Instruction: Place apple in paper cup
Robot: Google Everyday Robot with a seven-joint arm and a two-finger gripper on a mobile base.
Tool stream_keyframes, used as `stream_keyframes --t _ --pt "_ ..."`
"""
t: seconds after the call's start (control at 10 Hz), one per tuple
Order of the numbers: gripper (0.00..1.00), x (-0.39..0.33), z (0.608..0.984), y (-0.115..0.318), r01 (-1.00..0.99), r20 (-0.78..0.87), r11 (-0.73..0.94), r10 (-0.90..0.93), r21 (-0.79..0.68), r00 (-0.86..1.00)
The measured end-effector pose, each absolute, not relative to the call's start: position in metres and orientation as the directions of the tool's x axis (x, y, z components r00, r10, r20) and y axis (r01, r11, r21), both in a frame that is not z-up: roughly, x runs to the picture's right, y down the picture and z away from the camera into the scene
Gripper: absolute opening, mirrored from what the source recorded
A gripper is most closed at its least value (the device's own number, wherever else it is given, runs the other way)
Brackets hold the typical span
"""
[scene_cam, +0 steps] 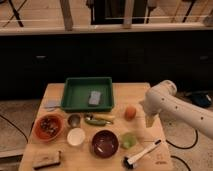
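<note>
The apple [130, 112] is a small round orange-red fruit on the wooden table [55, 90], just right of the green tray's front corner. A white paper cup [76, 136] stands at the front left, open side up, between the orange bowl and the dark purple bowl. My gripper [150, 120] hangs from the white arm [175, 107] that reaches in from the right. It points down over the table, a short way right of the apple and apart from it. It holds nothing that I can see.
A green tray [75, 95] with a grey sponge [95, 97] sits at the back. Also here are a small metal cup [74, 119], a green-yellow vegetable [98, 119], an orange bowl [48, 126], a dark purple bowl [105, 143], a green object [128, 140], a brush [142, 153] and a brown block [46, 160].
</note>
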State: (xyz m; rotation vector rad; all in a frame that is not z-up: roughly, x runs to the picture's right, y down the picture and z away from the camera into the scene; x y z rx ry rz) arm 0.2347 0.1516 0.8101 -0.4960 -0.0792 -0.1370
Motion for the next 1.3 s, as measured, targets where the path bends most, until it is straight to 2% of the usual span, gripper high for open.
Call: stream_keyframes --t 1.3 --pt "0.80 0.223 0.836 0.153 0.203 0.189 0.887 -0.134 -0.416 0.973"
